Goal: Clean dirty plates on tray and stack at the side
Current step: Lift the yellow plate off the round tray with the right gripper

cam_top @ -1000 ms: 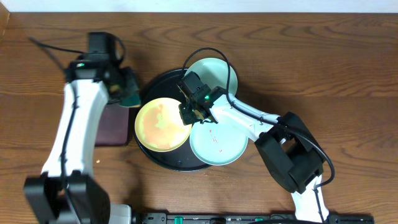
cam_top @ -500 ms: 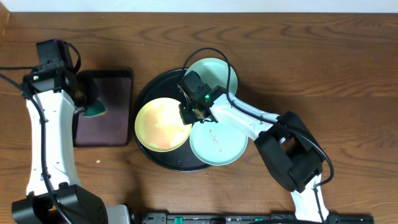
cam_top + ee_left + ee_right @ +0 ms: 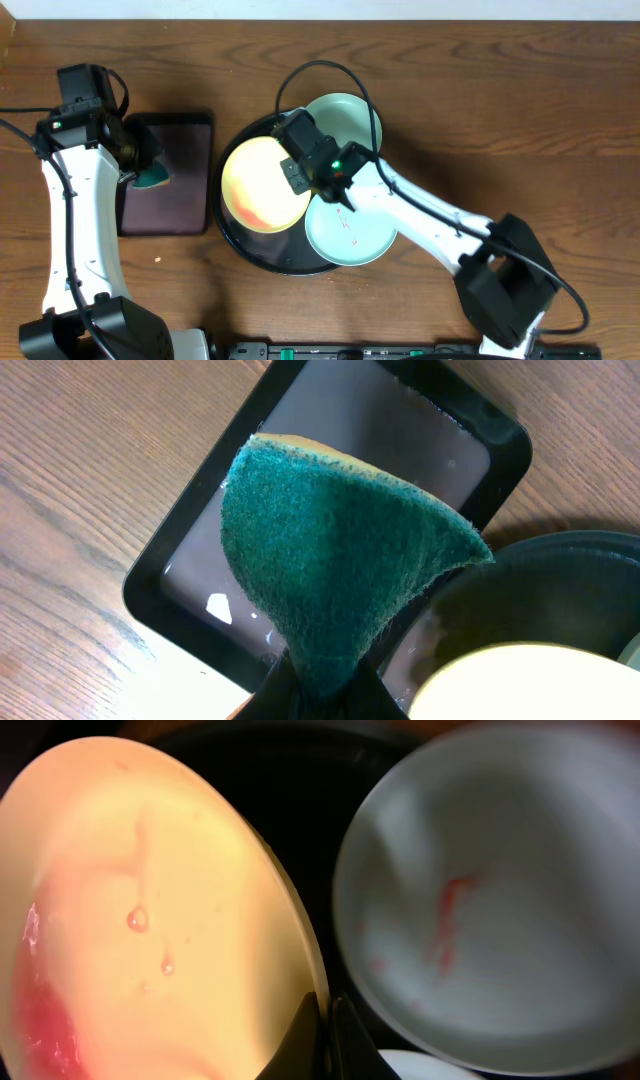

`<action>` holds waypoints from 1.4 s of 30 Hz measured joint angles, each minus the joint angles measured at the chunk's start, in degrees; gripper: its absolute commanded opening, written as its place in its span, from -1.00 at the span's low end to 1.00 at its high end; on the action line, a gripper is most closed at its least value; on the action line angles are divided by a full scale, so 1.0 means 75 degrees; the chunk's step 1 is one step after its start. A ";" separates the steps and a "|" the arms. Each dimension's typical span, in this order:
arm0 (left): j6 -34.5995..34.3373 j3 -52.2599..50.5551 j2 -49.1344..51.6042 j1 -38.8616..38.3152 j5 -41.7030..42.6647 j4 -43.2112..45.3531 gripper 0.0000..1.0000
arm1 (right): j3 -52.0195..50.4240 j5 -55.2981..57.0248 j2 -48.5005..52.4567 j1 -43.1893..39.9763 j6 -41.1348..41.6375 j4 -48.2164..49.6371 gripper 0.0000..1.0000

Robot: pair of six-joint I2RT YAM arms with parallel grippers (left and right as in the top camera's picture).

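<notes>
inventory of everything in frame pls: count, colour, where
yellow plate: 1, pale yellow with a red smear, tilted over the round tray
mint plates: 2, light mint with red smears, on round tray, far side and near-right
round tray: 1, black, table centre
rectangular tray: 1, dark, left of round tray
sponge: 1, teal, above rectangular tray
table: 1, brown wood
left gripper: shut on sponge
right gripper: shut on yellow plate rim

plate [image 3: 258, 185] pale yel, red smears | tray [image 3: 272, 258] blk | sponge [image 3: 330, 550] teal
</notes>
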 measured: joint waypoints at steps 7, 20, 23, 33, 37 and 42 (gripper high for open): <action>0.0000 0.0000 0.0000 0.0000 0.0000 0.0000 -0.85 | 0.0003 0.2678 -0.0160 0.0810 -0.0924 0.0344 -0.98; 0.0000 -0.0003 0.0000 0.0000 0.0000 0.0000 -0.85 | 0.0003 0.7120 -0.0172 0.2055 -0.3206 0.2926 -0.98; 0.0000 -0.0003 0.0000 0.0000 0.0000 0.0000 -0.85 | 0.0003 0.7720 -0.0204 0.2130 -0.3902 0.3707 -0.98; 0.0000 -0.0003 0.0000 0.0000 0.0000 0.0000 -0.85 | 0.0003 0.8378 -0.0612 0.2154 -0.5132 0.4377 -0.98; 0.0000 -0.0003 0.0000 0.0000 0.0003 -0.0003 -0.85 | 0.0023 0.8341 -0.0659 0.2154 -0.4843 0.3500 -0.98; 0.0000 -0.0003 0.0000 0.0000 0.0003 0.0000 -0.85 | 0.0052 0.7612 -0.0662 0.2154 -0.3608 0.1454 -0.98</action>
